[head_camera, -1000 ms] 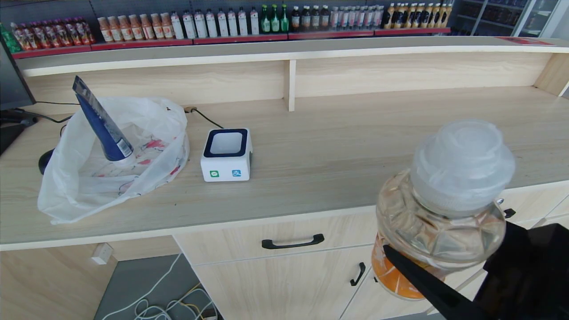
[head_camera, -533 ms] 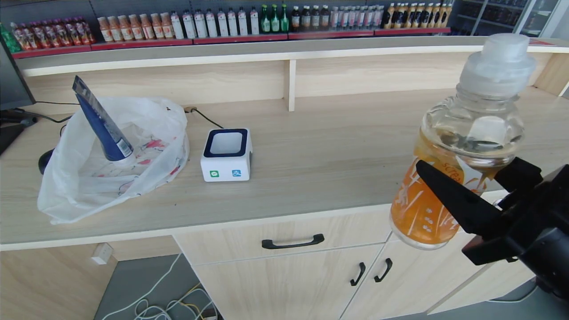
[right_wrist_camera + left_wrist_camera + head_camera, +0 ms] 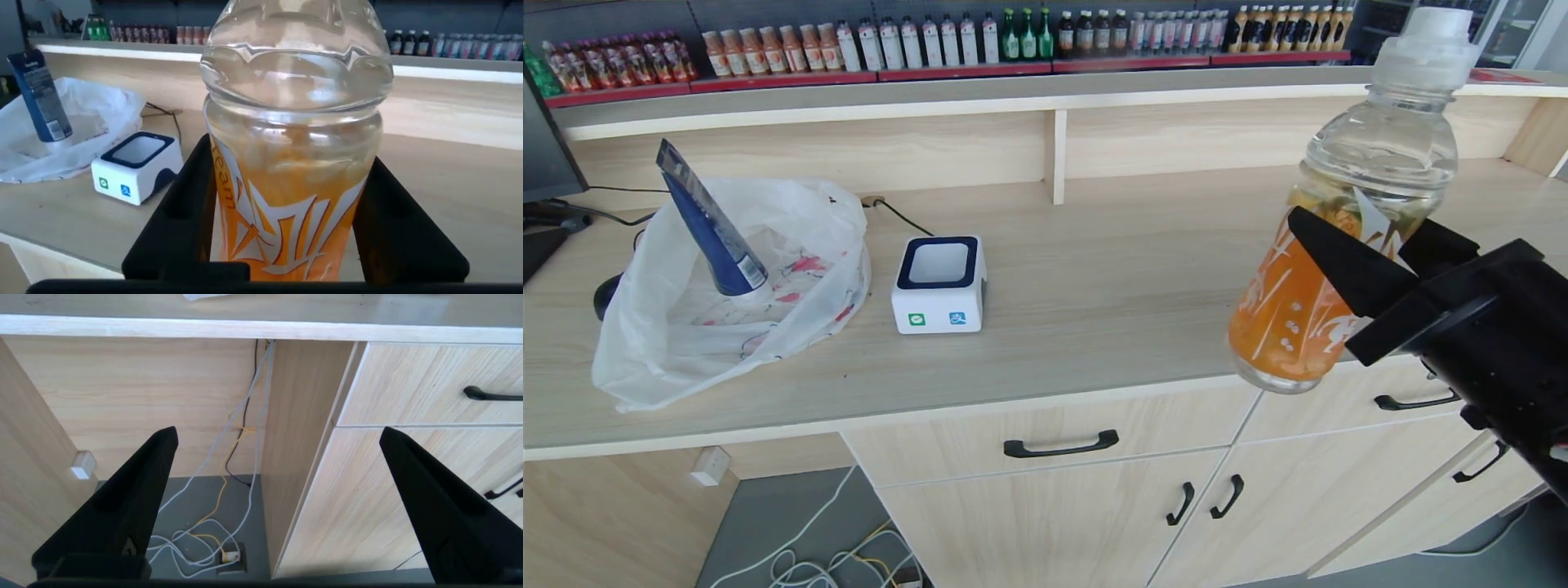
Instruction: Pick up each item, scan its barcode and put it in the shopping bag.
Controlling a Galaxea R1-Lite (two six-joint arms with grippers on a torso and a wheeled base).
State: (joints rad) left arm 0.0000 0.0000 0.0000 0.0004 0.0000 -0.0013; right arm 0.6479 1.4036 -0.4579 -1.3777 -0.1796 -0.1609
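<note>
Item 1. My left fingers (image 3: pixel 122 514): spread wide apart and holding nothing, low down facing the pale cupboard fronts (image 3: pixel 425 384) and the loose cables on the floor beneath.

Item 2. White plastic shopping bag (image 3: pixel 727 327): slumped open at the left end of the pale wood surface (image 3: pixel 1135 269). A dark-blue squeeze tube (image 3: pixel 709 224) leans in it, cap down. The film is soft and the mouth is likely to fold shut under a nudge.

Item 3. White box scanner with a dark-blue-rimmed window (image 3: pixel 938 283): just right of the bag, window facing up, a black cable (image 3: pixel 903 216) running off behind it.

Item 4. Clear plastic bottle with an orange label wrap (image 3: pixel 1339 237): in the air over the front edge of the surface at the right, cap up, leaning slightly, well apart from the scanner. My right fingers (image 3: pixel 1347 265) are clamped on its labelled middle, one on each side.
- Handling, by my judgement: fairly weighty if full, with thin walls that give under a squeeze and a slick wrap. The straight labelled belly is the place to hold — not the bulging clear shoulder.
- In the way: only bare surface lies between bottle and scanner. Beyond it, the leaning tube and the slack bag rim crowd the drop.
</note>
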